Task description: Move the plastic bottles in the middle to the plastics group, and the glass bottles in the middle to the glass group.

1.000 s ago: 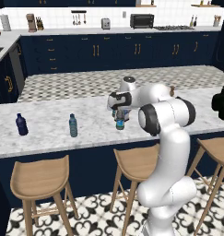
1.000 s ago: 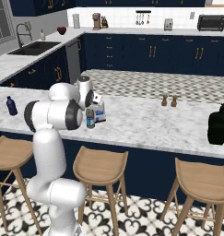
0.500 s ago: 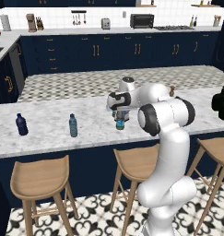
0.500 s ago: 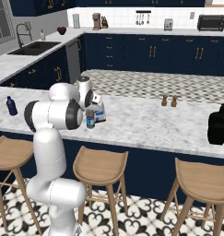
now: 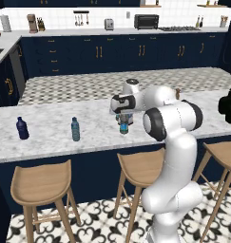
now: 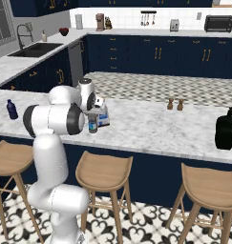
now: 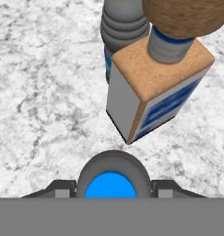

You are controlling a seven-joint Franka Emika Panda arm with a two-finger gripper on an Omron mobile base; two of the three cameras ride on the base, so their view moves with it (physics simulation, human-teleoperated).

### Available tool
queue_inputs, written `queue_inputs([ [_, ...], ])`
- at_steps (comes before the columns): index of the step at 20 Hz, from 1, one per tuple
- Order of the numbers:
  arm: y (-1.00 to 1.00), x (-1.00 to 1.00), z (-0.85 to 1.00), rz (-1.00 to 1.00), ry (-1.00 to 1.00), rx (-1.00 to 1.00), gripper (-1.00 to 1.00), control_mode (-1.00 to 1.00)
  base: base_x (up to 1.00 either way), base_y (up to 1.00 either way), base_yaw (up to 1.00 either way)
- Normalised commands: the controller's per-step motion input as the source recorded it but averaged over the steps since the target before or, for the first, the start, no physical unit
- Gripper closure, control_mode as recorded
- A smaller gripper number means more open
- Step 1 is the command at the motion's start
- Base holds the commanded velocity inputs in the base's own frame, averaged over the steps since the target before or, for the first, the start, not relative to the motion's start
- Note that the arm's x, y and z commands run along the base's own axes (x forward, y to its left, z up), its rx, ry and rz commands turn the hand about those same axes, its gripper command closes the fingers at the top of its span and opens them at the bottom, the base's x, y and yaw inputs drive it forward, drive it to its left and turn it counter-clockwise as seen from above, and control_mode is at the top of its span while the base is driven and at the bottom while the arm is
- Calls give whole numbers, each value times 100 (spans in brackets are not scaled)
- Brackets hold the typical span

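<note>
On a marble kitchen island [image 5: 50,137], the gripper [image 7: 111,192] straddles a blue-capped water bottle [image 7: 110,179], grip unconfirmed; next it likely must carry it to the teal-blue bottle [image 5: 75,129].

Even, bright rendered light, soft shadows, no glare, slightly pixelated.

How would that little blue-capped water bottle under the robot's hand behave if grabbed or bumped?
The water bottle looks tall and narrow, so it probably tips easily. Its round body would likely roll once down. The square glass bottle stands close, so a bump may knock it.
</note>
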Motion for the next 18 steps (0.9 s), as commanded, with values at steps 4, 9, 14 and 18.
queue_inputs([
  [4, 0, -60, 24, 12, -7, -2, 100, -100, 0, 0, 0],
  [9, -1, -54, 27, 10, -5, -4, 100, -100, 0, 0, 0],
  [14, -2, -59, 27, 7, -5, -1, 100, -100, 0, 0, 0],
  [18, -14, -43, 30, 5, 0, 0, 100, -100, 0, 0, 0],
])
